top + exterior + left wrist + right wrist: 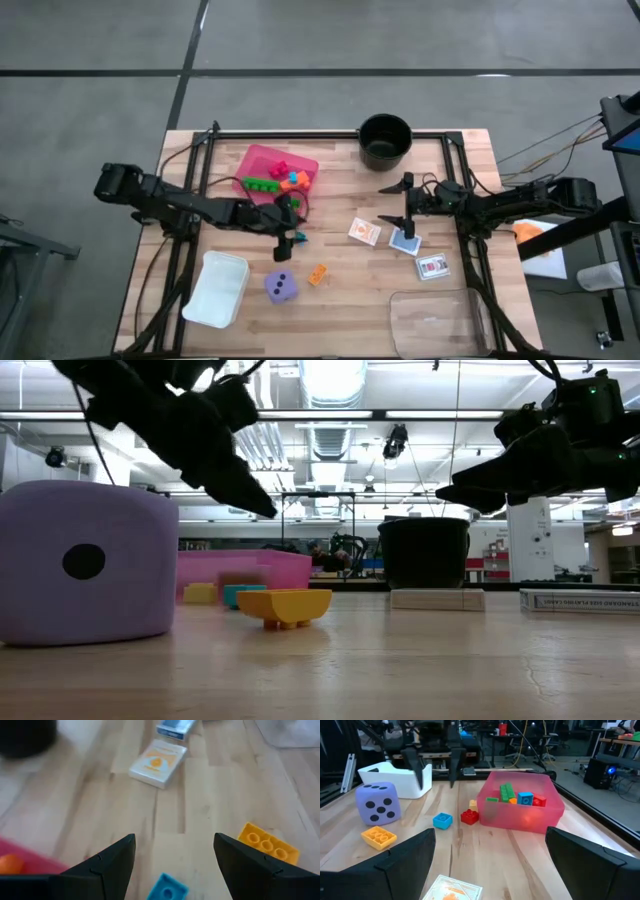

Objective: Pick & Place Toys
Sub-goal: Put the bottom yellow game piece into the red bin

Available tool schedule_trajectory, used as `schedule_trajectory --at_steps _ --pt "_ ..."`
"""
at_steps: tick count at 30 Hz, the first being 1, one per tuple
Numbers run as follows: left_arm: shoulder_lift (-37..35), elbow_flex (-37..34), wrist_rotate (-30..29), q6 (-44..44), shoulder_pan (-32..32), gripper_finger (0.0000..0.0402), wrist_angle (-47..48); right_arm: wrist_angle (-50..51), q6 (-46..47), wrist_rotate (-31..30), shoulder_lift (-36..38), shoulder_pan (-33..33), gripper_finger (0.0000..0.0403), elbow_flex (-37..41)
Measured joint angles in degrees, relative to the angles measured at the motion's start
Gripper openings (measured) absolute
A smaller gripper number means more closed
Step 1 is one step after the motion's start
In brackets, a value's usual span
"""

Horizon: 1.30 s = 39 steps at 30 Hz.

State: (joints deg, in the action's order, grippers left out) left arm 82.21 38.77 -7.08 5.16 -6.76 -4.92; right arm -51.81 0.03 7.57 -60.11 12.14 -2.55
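Observation:
My left gripper (pixel 293 232) (pixel 175 850) is open and held above the table beside the pink tray (pixel 262 160). Its fingers stand on either side of a teal brick (pixel 167 889) (pixel 301 239) on the table without touching it. A yellow-orange brick (pixel 317 274) (pixel 268 844) and the purple dotted die (pixel 280 287) lie nearer the table's front edge. A red brick (pixel 469 816) lies on the table against the tray. Green, red, orange and blue bricks (pixel 517 797) lie in the tray. The orange card (pixel 364 232), blue card (pixel 405 243) and white-red card (pixel 433 266) lie flat. My right gripper (pixel 385 205) (pixel 490 832) is open above the cards and empty.
A black round pot (pixel 385 140) stands at the table's far edge. A white tub (pixel 215 288) sits at the front left and a clear container (pixel 440 320) at the front right. The yellow-orange brick lies between the die and the cards.

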Motion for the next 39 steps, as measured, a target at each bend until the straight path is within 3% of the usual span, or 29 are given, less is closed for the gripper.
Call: schedule_trajectory --at_steps 14,29,39 --pt "16.2 23.1 0.0 11.1 -4.4 0.0274 23.8 0.5 0.2 -0.3 0.0 0.0 0.0378 0.0" --pt "25.8 34.9 1.0 30.7 -10.6 0.0274 28.8 5.4 3.2 -3.5 -0.1 0.0 0.0378 0.0" --pt "30.9 37.6 0.6 35.0 -11.2 0.0274 35.1 5.8 4.3 -3.7 -1.7 0.0 0.0378 0.0"
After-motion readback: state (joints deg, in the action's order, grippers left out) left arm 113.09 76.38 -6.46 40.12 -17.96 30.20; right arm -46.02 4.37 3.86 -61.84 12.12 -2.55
